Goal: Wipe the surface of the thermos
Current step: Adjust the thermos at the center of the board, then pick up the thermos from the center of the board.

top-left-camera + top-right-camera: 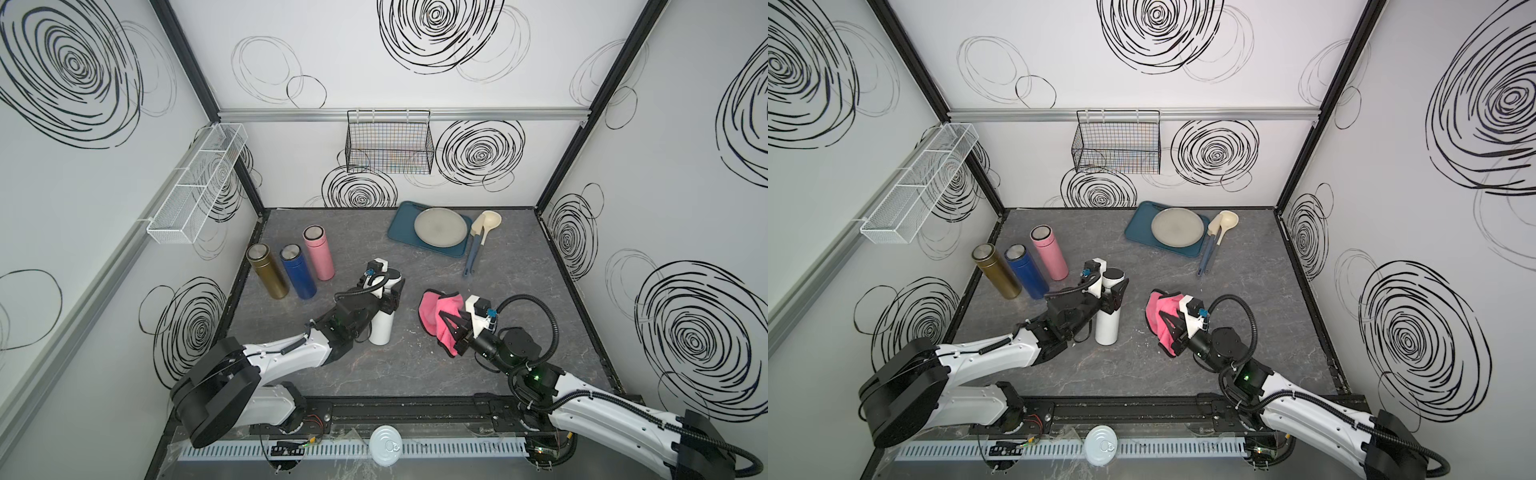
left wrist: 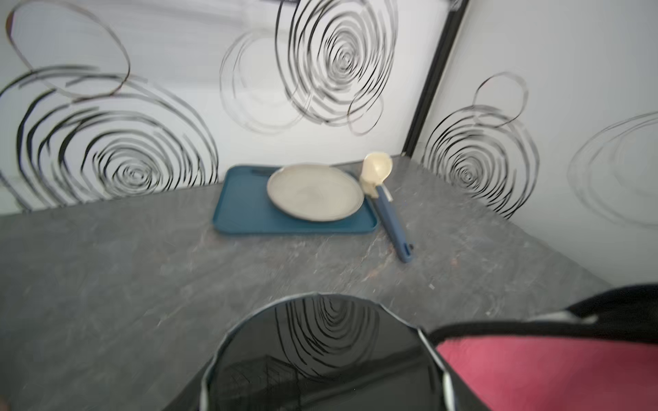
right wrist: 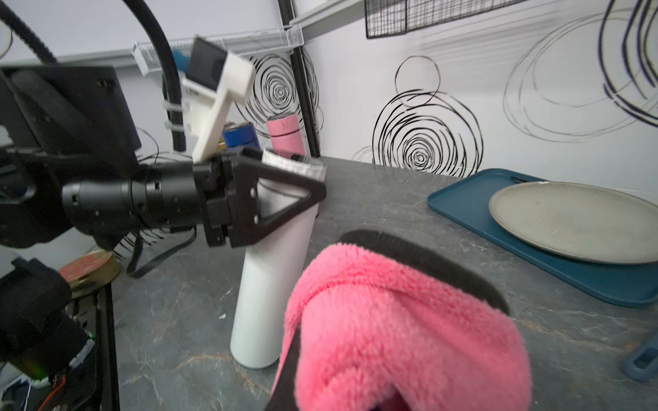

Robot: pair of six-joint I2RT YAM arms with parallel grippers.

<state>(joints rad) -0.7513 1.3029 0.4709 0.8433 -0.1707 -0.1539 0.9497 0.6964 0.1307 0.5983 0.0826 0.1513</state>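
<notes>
A white thermos (image 1: 381,328) (image 1: 1108,328) with a glossy black lid (image 2: 320,356) is held tilted over the grey table, left of centre. My left gripper (image 1: 389,293) (image 1: 1114,296) (image 3: 285,192) is shut on its upper part, just below the lid. To its right, a little apart from it, my right gripper (image 1: 444,322) (image 1: 1168,322) is shut on a fluffy pink cloth (image 1: 440,309) (image 1: 1158,309) (image 3: 391,331) with a dark edge. The cloth bunches over the right fingertips and hides them. In the left wrist view the cloth (image 2: 552,373) shows just beside the lid.
Gold (image 1: 268,276), blue (image 1: 297,276) and pink (image 1: 318,257) thermoses stand at the back left. A blue tray (image 1: 401,226) with a grey plate (image 1: 440,226) lies at the back, a ladle and spatula (image 1: 478,241) beside it. Wire baskets hang on the walls. A tin (image 1: 385,445) sits at the front rail.
</notes>
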